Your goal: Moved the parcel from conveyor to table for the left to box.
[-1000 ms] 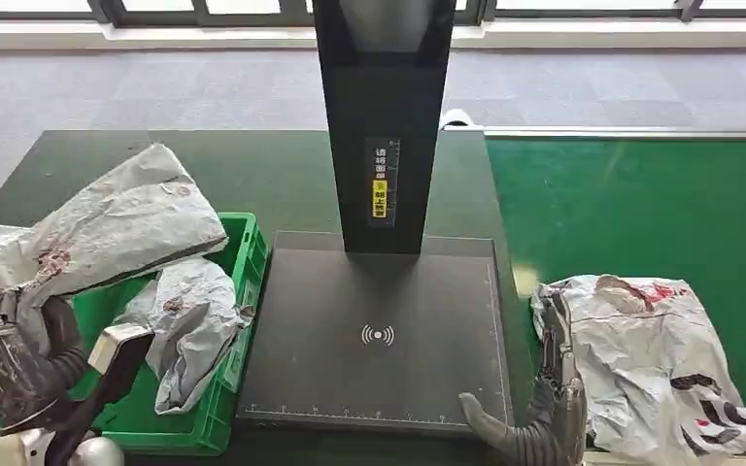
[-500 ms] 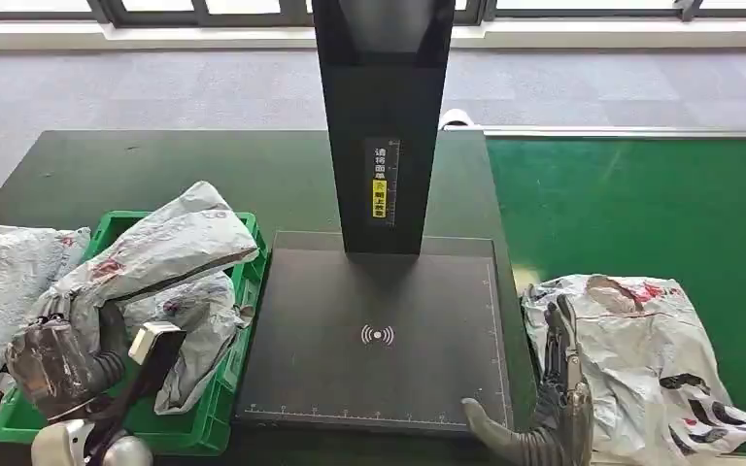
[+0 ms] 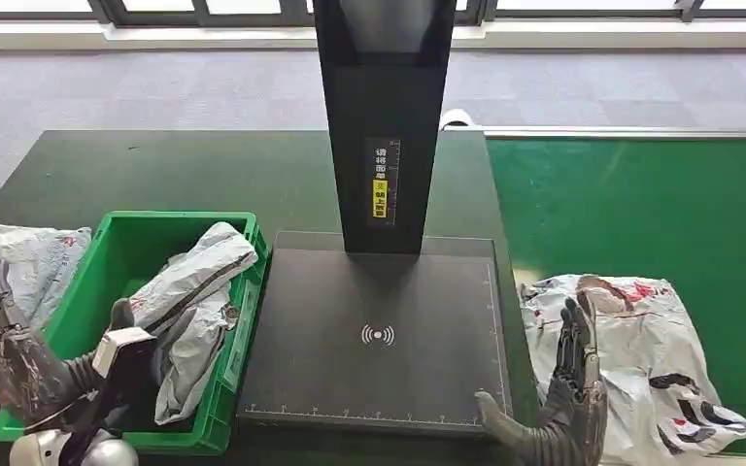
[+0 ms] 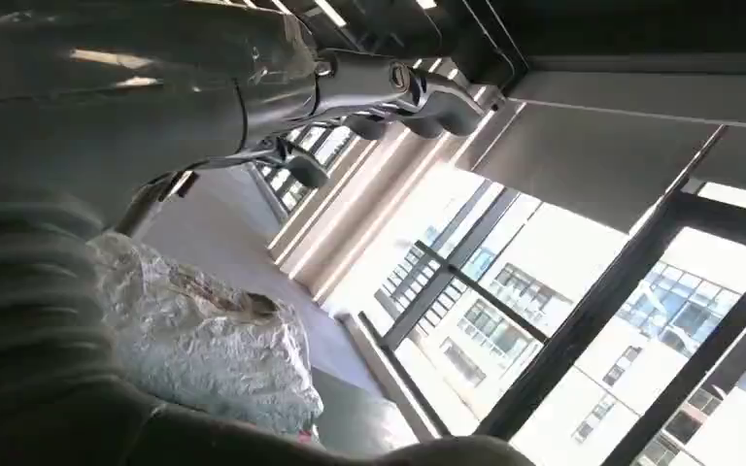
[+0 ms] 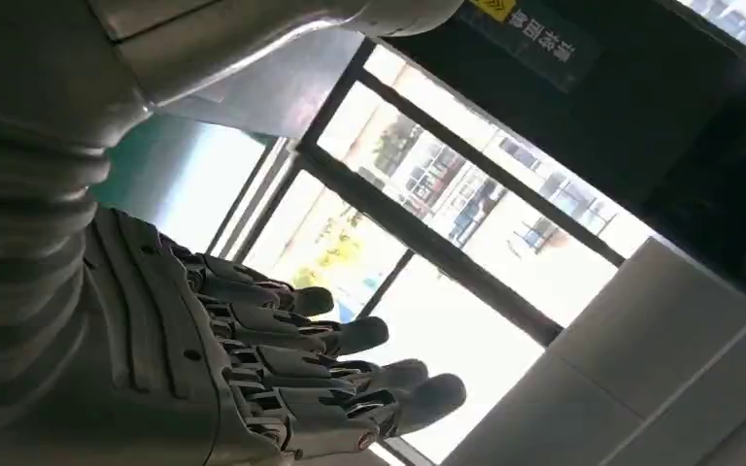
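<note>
I am seeing my left hand (image 3: 10, 354) spreading open, holding nothing, beside the green box (image 3: 121, 254) where a grey parcel (image 3: 189, 291) is lying. My right hand (image 3: 563, 403), open, is beside the conveyor parcel (image 3: 651, 359).

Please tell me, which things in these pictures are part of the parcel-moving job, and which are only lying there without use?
Part of the job:
- crumpled white plastic parcel with red and black print on the green conveyor belt
- green plastic crate holding grey plastic mailer bags
- left hand, open
- right hand, open beside the parcel

Just lying about:
- black scanner stand with flat base
- grey mailer bag outside the crate
</note>
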Robot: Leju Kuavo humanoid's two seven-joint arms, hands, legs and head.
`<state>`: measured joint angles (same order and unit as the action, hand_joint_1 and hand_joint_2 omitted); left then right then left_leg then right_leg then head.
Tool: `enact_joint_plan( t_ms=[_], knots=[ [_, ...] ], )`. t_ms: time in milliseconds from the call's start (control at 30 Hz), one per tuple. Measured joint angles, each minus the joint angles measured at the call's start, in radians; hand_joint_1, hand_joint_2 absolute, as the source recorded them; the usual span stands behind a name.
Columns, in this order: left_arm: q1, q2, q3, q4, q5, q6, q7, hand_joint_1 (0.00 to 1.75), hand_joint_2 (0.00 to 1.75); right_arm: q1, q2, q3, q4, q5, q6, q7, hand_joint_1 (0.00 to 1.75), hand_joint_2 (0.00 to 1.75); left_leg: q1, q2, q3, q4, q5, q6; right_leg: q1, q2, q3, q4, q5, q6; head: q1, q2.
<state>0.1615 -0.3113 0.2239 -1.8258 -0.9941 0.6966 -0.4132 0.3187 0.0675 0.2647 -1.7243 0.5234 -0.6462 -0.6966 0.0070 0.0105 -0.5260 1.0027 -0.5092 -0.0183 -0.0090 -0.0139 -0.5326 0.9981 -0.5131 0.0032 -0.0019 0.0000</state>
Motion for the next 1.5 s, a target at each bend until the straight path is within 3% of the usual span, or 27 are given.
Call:
enact_joint_plan(
  t_ms=[367, 533, 767, 1067, 1467, 1500],
  knots=[
    [0.022, -0.004, 0.005, -0.057, 0.101, 0.000, -0.069, 0.00, 0.00, 0.039, 0.000, -0.037, -0.026, 0.011, -0.033, -0.001, 0.00, 1.75, 0.000, 0.000, 0.000, 0.000, 0.000, 0.000, 0.000, 0.000, 0.000, 0.000, 0.000, 0.000, 0.000, 0.000],
    [0.036, -0.008, 0.060, -0.117, 0.373, 0.000, -0.230, 0.00, 0.00, 0.048, 0.002, -0.098, -0.026, 0.035, -0.051, 0.053, 0.00, 1.75, 0.000, 0.000, 0.001, 0.000, 0.000, 0.000, 0.000, 0.001, 0.000, 0.000, 0.000, 0.000, 0.000, 0.000],
    [0.092, -0.021, 0.039, -0.165, 0.490, 0.001, -0.286, 0.00, 0.00, 0.047, 0.038, -0.356, 0.027, 0.231, -0.042, 0.169, 0.00, 1.75, 0.000, 0.000, 0.000, 0.000, -0.001, 0.001, -0.001, -0.001, 0.000, -0.001, 0.000, 0.000, 0.000, 0.000],
    [0.136, -0.032, 0.005, -0.217, 0.480, 0.001, -0.289, 0.00, 0.00, -0.052, 0.090, -0.765, 0.269, 0.421, -0.001, 0.283, 0.00, 1.75, -0.001, 0.000, 0.000, 0.000, -0.001, 0.001, -0.001, -0.001, 0.001, -0.001, 0.000, 0.001, 0.000, 0.000],
    [0.137, -0.034, 0.005, -0.225, 0.457, 0.001, -0.289, 0.00, 0.00, -0.190, 0.088, -0.990, 0.551, 0.515, 0.058, 0.295, 0.00, 1.75, 0.000, 0.000, 0.001, 0.000, -0.001, 0.001, -0.001, 0.000, 0.001, -0.001, 0.000, 0.000, 0.000, 0.000],
    [0.137, -0.034, 0.005, -0.225, 0.457, 0.001, -0.289, 0.00, 0.00, -0.200, 0.088, -0.997, 0.567, 0.515, 0.058, 0.294, 0.00, 0.00, 0.000, 0.000, 0.001, 0.000, -0.001, 0.001, -0.001, 0.000, 0.001, -0.001, 0.000, 0.000, 0.000, 0.000]
  ],
)
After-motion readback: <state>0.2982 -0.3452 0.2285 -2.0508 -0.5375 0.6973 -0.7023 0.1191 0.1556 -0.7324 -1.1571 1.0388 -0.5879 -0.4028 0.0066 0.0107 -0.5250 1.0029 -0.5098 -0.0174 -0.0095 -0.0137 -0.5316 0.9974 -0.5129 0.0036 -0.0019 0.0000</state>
